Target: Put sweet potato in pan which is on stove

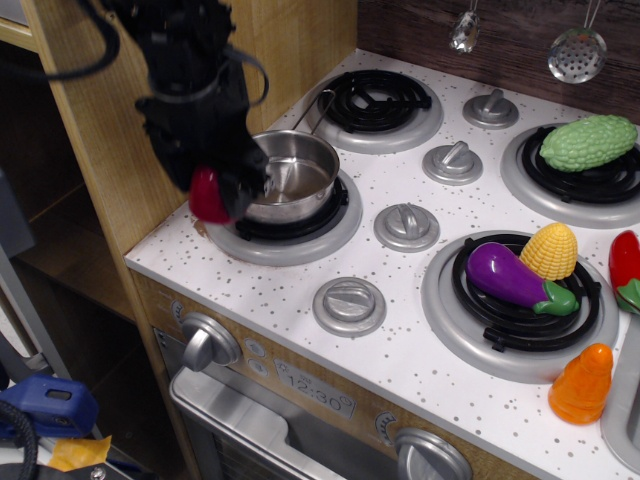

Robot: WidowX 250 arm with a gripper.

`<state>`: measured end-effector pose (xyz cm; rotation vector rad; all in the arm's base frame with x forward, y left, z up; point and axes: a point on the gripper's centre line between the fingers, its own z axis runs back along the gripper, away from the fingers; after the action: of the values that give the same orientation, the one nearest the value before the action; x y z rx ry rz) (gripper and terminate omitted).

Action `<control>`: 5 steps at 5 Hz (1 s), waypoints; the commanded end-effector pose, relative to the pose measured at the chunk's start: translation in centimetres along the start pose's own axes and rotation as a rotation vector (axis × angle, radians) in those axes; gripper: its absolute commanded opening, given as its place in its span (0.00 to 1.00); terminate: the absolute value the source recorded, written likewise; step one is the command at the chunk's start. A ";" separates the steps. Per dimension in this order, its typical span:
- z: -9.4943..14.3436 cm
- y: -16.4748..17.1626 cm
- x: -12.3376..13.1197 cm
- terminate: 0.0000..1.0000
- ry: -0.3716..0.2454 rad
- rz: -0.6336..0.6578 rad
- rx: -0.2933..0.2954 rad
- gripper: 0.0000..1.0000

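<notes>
The sweet potato [208,195] is a small, glossy, dark red rounded lump, smooth-skinned with a bright highlight on its upper curve. Only its left and lower part shows; the rest is covered by the black gripper [222,190], whose jaws are pinched onto it. It hangs in the air, clear of the stove [420,300], just beside the left rim of the pan [292,175] and over the front-left burner ring.

The pan is a shiny steel pot with straight sides, sitting on that front-left coil burner. Its inside looks bare and mirror-bright. A thin wire handle [318,105] rises from its back edge toward the rear-left burner [375,100].

The black arm comes down from the top left, in front of a wooden side panel [90,130].

The stove top is white with dark speckles, with grey knobs [406,225] set between the burners. On the front-right burner lie a purple eggplant [512,278] with a green stem and a yellow corn cob [549,251], touching each other. A knobbly green gourd [588,142] rests on the back-right burner. At the right edge a red pepper [626,265] is partly cut off. An orange toy [581,384] stands near the front right corner. A perforated skimmer [576,55] hangs on the back wall.
</notes>
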<state>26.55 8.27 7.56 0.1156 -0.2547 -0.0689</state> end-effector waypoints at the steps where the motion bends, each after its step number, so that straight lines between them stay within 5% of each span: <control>1: 1.4 0.9 3.8 0.00 -0.124 -0.084 0.025 0.00; 3: -0.9 1.2 6.2 0.00 -0.197 -0.135 0.025 0.00; 4: -1.5 1.2 6.3 0.00 -0.203 -0.147 0.011 1.00; 5: -1.6 0.9 6.0 0.00 -0.214 -0.140 -0.004 1.00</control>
<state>32.65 8.41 6.71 0.1093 -0.4326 -0.2249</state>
